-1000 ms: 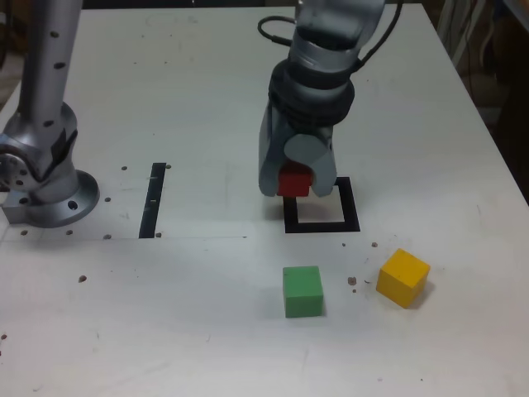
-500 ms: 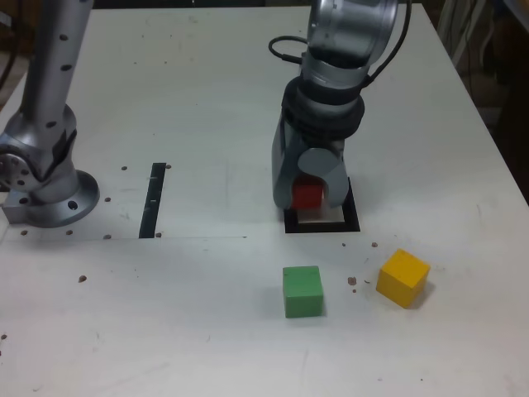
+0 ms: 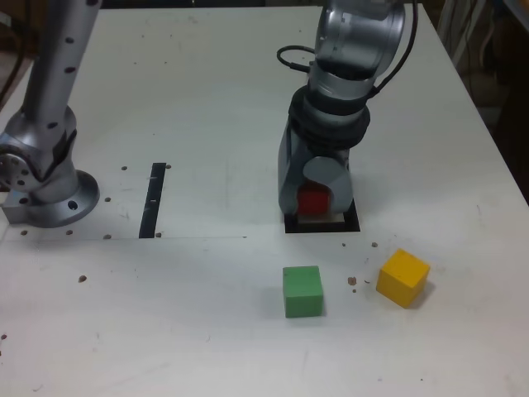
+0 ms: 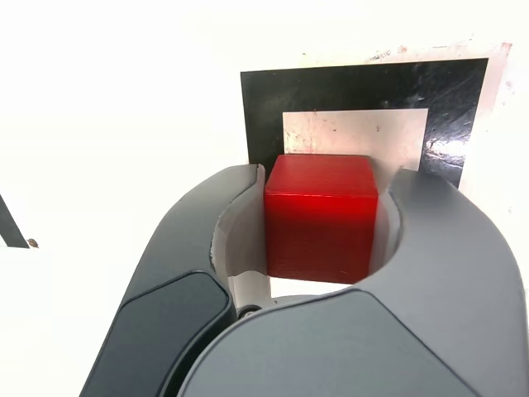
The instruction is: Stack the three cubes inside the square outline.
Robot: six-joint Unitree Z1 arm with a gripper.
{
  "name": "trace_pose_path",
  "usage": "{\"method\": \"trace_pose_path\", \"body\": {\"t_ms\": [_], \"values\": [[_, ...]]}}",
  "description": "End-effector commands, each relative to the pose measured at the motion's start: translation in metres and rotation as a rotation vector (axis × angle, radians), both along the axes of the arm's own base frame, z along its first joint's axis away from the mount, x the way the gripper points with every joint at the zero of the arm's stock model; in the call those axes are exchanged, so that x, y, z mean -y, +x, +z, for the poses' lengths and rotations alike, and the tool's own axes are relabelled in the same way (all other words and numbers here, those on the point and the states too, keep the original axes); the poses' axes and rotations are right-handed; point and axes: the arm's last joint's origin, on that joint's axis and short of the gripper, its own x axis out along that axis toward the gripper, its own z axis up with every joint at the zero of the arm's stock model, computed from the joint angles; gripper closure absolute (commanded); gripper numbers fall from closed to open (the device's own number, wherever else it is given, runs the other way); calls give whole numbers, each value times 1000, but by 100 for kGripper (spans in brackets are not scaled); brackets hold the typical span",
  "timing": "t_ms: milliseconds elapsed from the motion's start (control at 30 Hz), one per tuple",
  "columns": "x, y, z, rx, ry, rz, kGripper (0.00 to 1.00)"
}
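1 claw (image 3: pixel 315 198) points down over the square outline (image 3: pixel 351 217), clamped on the red cube (image 3: pixel 313 202).

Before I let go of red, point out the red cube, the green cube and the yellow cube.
Red cube (image 4: pixel 322 236): wrist view, side face.
Green cube (image 3: pixel 302 279): exterior view, top face.
Yellow cube (image 3: pixel 405 267): exterior view, top face.

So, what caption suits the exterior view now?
Red cube in hand above the square outline.
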Motion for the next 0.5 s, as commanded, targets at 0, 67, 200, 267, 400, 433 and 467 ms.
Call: {"method": "trace_pose_path", "body": {"t_ms": [0, 67, 200, 267, 400, 433, 467], "values": [[-1, 3, -4, -13, -2, -1, 10], [0, 4, -6, -23, -2, -2, 3], [0, 5, -3, -31, 6, -4, 1], [-1, 4, 3, -31, 13, -5, 1], [0, -2, 21, -22, 23, -7, 1], [1, -4, 26, -19, 25, -9, 1], [3, -6, 32, -15, 27, -12, 1]]}}
